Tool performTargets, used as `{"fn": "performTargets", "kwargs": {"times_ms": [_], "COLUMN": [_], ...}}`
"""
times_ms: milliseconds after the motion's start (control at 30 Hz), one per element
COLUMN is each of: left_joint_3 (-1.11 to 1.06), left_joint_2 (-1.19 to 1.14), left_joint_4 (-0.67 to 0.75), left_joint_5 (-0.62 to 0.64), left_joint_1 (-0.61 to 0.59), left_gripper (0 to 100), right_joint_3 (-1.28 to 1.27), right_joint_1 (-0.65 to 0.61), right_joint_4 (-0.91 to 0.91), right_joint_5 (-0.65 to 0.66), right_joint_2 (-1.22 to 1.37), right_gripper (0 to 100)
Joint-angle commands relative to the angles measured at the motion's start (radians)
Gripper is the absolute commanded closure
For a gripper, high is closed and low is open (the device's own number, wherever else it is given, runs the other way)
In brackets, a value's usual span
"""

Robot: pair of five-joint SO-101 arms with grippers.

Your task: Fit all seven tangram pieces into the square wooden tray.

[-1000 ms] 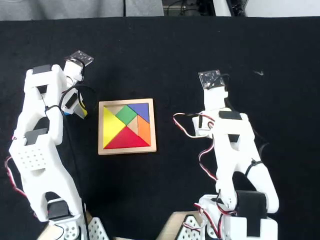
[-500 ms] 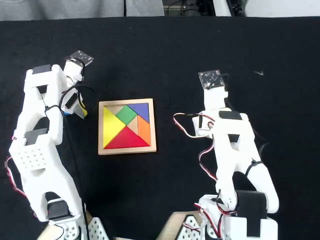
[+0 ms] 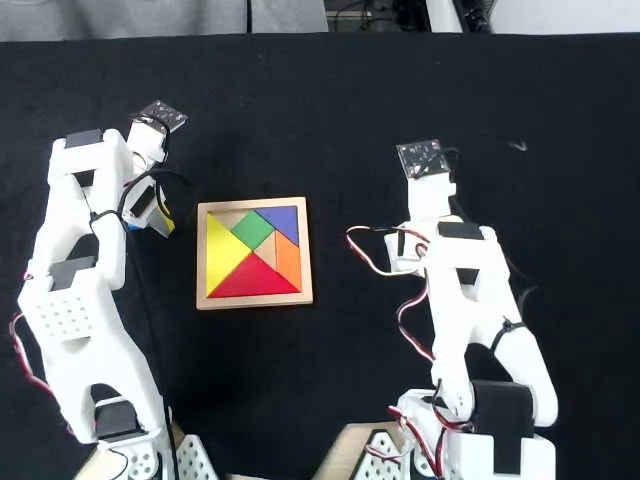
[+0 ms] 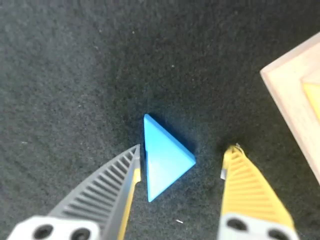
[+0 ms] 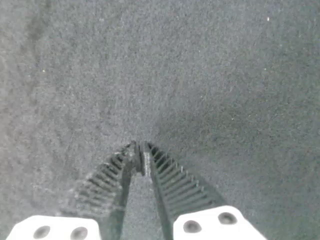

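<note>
The square wooden tray (image 3: 305,250) lies between the two arms and holds a yellow triangle (image 3: 222,255), a red triangle (image 3: 255,280), a green square (image 3: 253,229), a violet-blue piece (image 3: 282,220) and an orange piece (image 3: 288,262). Bare wood shows at its far left corner (image 3: 222,216). A light blue triangle (image 4: 162,157) lies flat on the black cloth just left of the tray. My left gripper (image 4: 185,150) is open around it, the grey finger (image 4: 125,172) at its edge and the yellow finger (image 4: 245,175) apart. My right gripper (image 5: 138,150) is shut on nothing, over bare cloth.
Black cloth (image 3: 330,110) covers the whole table. The tray's corner (image 4: 295,95) lies close beside my left gripper's yellow finger. The right arm (image 3: 455,270) stands to the right of the tray, with open cloth between them.
</note>
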State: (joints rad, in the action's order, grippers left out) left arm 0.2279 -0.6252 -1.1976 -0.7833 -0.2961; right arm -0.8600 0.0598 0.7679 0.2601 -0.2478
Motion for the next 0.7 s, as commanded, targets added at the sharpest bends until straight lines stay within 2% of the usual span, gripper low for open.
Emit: {"fn": "performTargets", "kwargs": {"times_ms": [0, 100, 300, 667], "left_joint_3": [0.050, 0.050, 0.050, 0.048], "left_joint_2": [0.006, 0.006, 0.006, 0.009], "left_joint_4": [-0.005, -0.005, -0.006, -0.006], "left_joint_5": [0.002, 0.002, 0.000, 0.002], "left_joint_1": [0.010, 0.010, 0.016, 0.013], "left_gripper": [74, 76, 91, 91], "right_joint_3": [0.016, 0.016, 0.016, 0.016], "right_joint_1": [-0.015, -0.015, -0.015, -0.015], "right_joint_4": [-0.015, -0.015, -0.015, -0.015], "right_joint_5": [0.008, 0.008, 0.008, 0.008], "right_joint_2": [-0.005, -0.005, -0.004, -0.004], "right_gripper": [98.7, 98.7, 98.7, 98.7]}}
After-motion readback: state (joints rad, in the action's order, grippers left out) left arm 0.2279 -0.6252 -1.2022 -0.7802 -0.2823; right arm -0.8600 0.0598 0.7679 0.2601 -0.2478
